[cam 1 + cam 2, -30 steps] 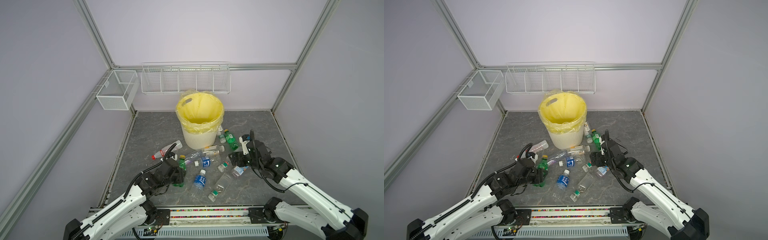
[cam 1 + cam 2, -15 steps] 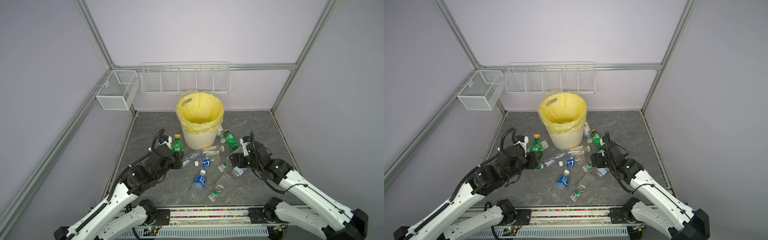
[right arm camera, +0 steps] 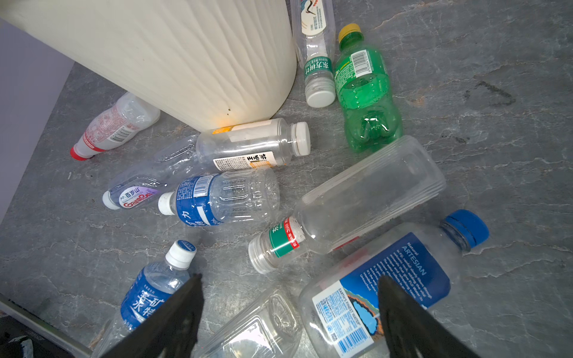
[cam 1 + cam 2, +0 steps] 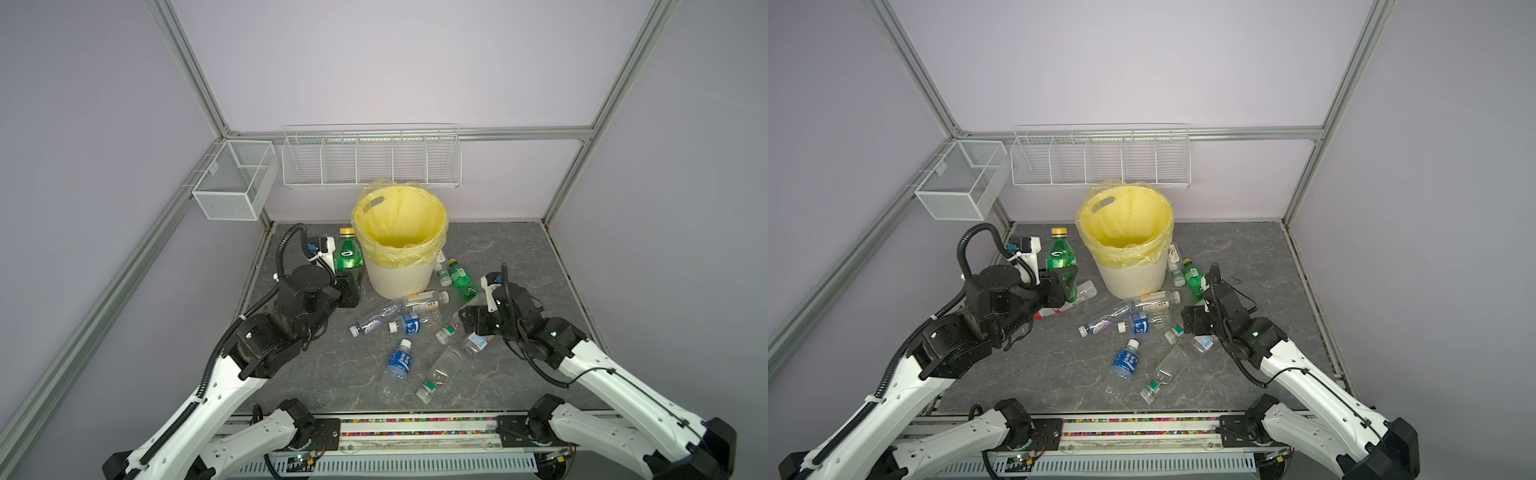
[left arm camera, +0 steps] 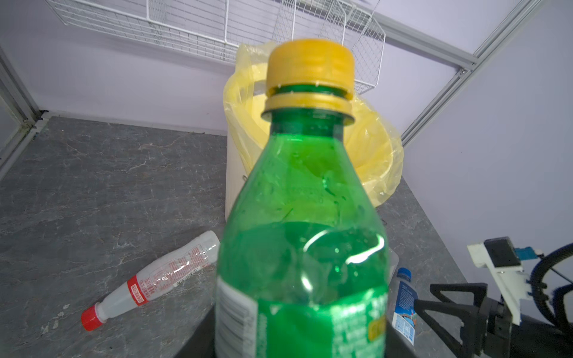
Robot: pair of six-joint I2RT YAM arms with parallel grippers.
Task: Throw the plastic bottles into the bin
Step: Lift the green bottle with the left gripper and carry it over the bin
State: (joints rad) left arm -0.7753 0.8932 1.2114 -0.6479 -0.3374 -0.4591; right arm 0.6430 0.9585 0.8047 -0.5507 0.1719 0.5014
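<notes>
left jaws hold green bottle [image 4: 348,254] upright

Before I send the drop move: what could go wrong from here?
1. The left pincer holds the green bottle upright beside the bin, not over its opening. Swinging across without lifting may hit the wall or snag the yellow bag.
2. The right pincer hangs open over the blue-capped bottle. Closing might also catch the clear square bottle beside it.
</notes>
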